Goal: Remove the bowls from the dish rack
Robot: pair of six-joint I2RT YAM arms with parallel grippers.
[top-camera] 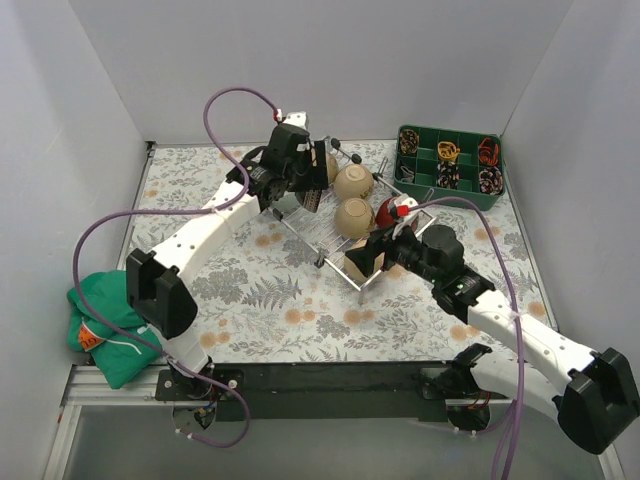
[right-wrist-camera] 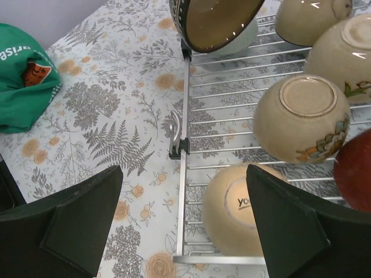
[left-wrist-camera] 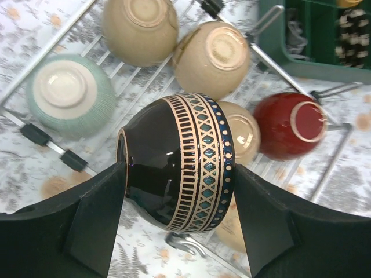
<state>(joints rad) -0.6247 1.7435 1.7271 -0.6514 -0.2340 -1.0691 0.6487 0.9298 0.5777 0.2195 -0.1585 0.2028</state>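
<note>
While left gripper [left-wrist-camera: 178, 174] is clamping dark bowl [left-wrist-camera: 168, 150] tipped sideways above dish rack [right-wrist-camera: 184, 116] — fingers pressing opposite sides — right gripper [right-wrist-camera: 182, 174] is hovering wide open over rack's near corner, touching nothing; upturned cream bowl [right-wrist-camera: 237, 205] is sitting below, nearer right arm.

Robotics lab booth: plain grey panels [top-camera: 330, 70] walled in a floral-clothed table [top-camera: 260, 290] fronted by a black mounting plate [top-camera: 330, 378]
</note>
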